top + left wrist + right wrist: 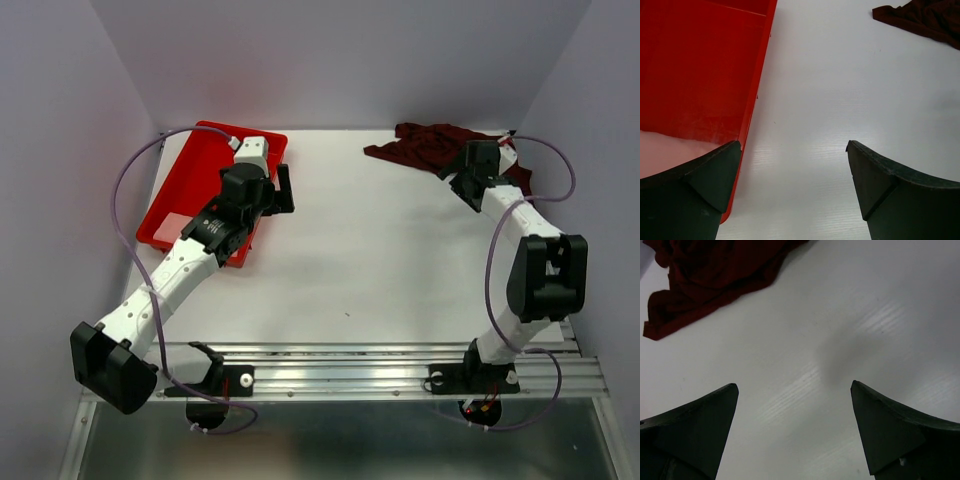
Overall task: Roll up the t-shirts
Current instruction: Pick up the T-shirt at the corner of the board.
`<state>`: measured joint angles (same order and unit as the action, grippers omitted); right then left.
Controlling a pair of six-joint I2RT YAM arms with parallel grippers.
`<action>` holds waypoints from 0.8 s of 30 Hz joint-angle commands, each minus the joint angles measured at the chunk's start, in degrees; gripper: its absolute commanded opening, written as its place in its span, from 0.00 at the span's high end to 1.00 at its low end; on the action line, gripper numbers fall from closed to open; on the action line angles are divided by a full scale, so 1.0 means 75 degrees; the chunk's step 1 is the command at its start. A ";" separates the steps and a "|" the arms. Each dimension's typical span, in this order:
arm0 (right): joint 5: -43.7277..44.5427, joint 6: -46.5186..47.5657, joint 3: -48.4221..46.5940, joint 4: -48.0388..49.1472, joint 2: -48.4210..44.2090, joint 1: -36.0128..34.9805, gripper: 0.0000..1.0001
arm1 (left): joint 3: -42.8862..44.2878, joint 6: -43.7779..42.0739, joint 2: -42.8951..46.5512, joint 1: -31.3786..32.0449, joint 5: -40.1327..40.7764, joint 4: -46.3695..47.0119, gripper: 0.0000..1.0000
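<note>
- Opening step here, by the look of it: nothing is rolled, nothing is even laid flat.
- The t-shirt (432, 146) sits bunched in a dark maroon heap at the far right corner of the table (380, 250), folds piled on folds, with no clean hem or sleeve that I can pick out.
- The right pincer (794, 385) is spread wide with nothing in it. From above it hangs right at the near edge of the heap; its own camera shows bare table between the fingers and the cloth just beyond, up to the left. No contact that I can see.
- The left pincer (792, 145) is also wide and holding nothing. It hovers at the inner edge of the red tray (180, 195), one finger over the tray, the other over white table. The shirt is well apart from it, off at the far right of its view.
- My read: the right arm is the one in play, lining up for a first grab.
- The next move calls for that arm to push forward and down onto an outer edge of the cloth, close, and drag it toward the open middle of the table.
- Then, I'd judge, the left arm has to come across so both can spread the shirt flat. Rolling from a crumpled lump won't hold.
- A watch-out: pinching several layers at once would pull the whole heap along instead of opening it.
</note>
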<state>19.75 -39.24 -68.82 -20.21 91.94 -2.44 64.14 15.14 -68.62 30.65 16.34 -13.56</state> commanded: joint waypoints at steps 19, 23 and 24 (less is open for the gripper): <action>-0.1731 -0.1154 -0.4487 0.2905 0.5447 0.1063 0.09 | 0.0495 -0.0014 -0.0284 -0.0009 -0.0045 -0.0125 0.01; -0.1836 -0.1061 -0.4361 0.2963 0.5238 0.1063 0.69 | 0.0460 0.0068 -0.0354 -0.0009 -0.0104 -0.0102 0.01; -0.1825 -0.1014 -0.4255 0.2987 0.5133 0.1063 0.80 | 0.0471 0.0091 -0.0366 0.0002 -0.0127 -0.0090 0.01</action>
<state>6.44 -47.11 -100.62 -1.23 132.35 5.58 65.67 15.25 -71.44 30.65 15.77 -15.14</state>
